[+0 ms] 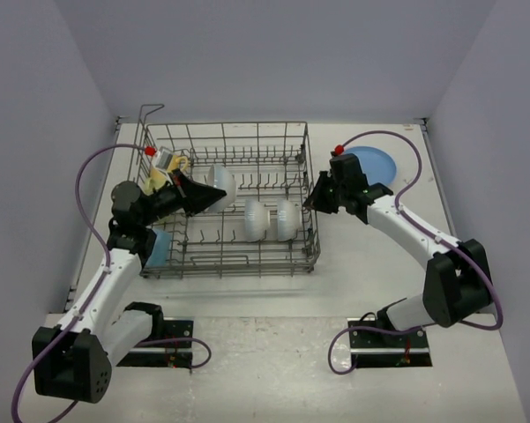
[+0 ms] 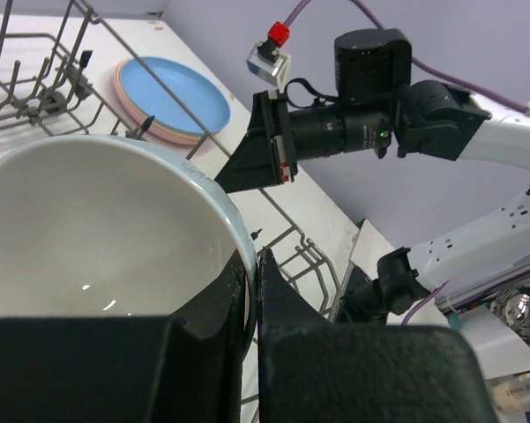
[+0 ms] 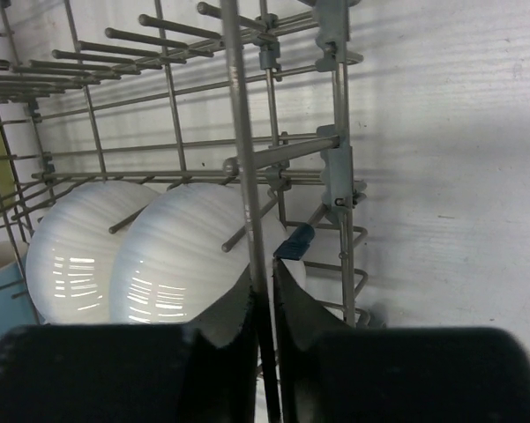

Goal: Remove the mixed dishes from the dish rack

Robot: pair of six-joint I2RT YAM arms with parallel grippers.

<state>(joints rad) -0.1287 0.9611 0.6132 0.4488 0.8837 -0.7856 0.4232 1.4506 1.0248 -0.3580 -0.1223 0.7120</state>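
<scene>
Arms reach in at both ends of the dish rack (image 1: 247,264): left arm (image 1: 106,282) stretched over the left end, jaws pinched shut on the rim of a white bowl (image 2: 97,229) inside; right arm (image 1: 406,225) at the right wall, jaws clamped on an upright rack wire

Top view: left arm (image 1: 115,273) covers a small part of the light-blue handled mug (image 1: 161,249) at the left end of the grey metal wire dish rack (image 1: 247,263); yellow mug (image 1: 165,179) half behind the wrist. Right arm (image 1: 406,225) hides the near-left edge of the blue round plate (image 1: 379,163). Left wrist view: small white bowl (image 2: 97,238) cut off at left edge.
</scene>
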